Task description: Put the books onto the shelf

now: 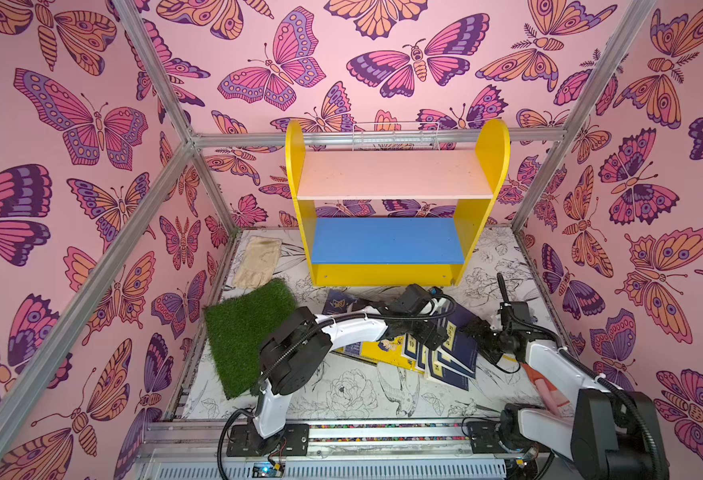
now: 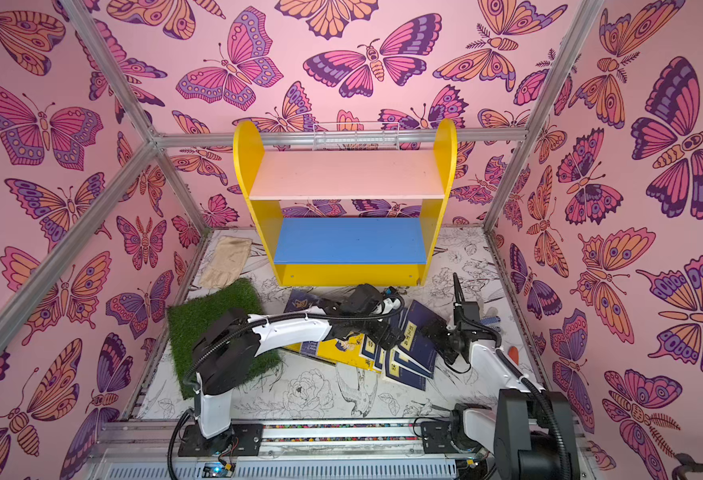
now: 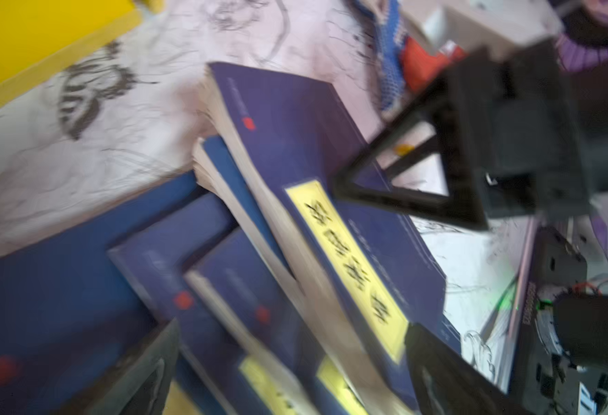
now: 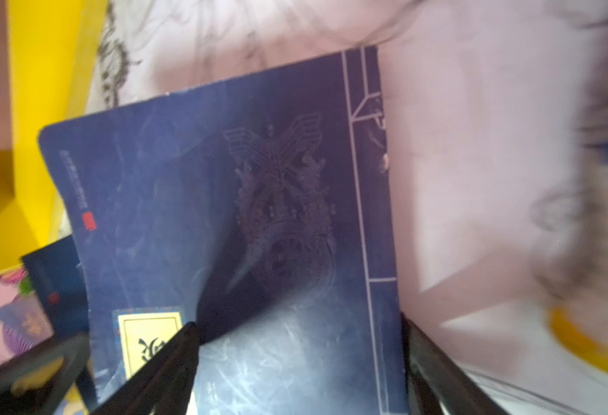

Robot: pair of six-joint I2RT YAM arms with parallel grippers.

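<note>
A green turf square is laid on the tabletop beside a beige glove; a white wire basket is set farther back.

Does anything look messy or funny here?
Yes. The books lie in a crooked, overlapping heap on the table in front of the shelf, and none stand on its boards. One navy book is propped slanting across others.

Pink walls all round, crowded with orange and purple butterflies; silver frame bars trace every seam. Below, a white surface inked with flowers and birds, evenly lit.
</note>
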